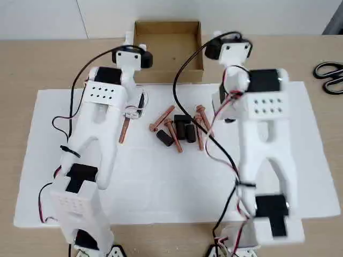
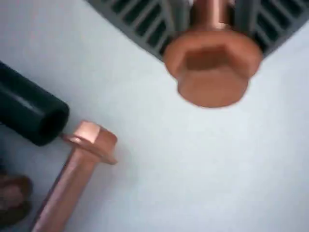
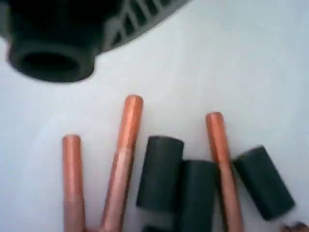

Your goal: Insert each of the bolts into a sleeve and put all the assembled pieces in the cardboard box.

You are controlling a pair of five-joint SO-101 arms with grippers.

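Copper bolt (image 2: 211,67) pinched in left jaws, nine o'clock of loose heap (image 1: 179,131); black sleeve (image 3: 50,60) pinched in right jaws, three o'clock; cardboard box (image 1: 171,51) at twelve, open sheet (image 1: 161,187) toward six.

Bright, even, diffuse light falls from above on the table (image 1: 32,59); the white sheet (image 1: 161,182) glows pale, and the arms (image 1: 102,123) lay only faint, soft-edged shadows on it. In the wrist views the bolt (image 2: 212,72) gleams dully; the sleeve (image 3: 50,53) reads dark.
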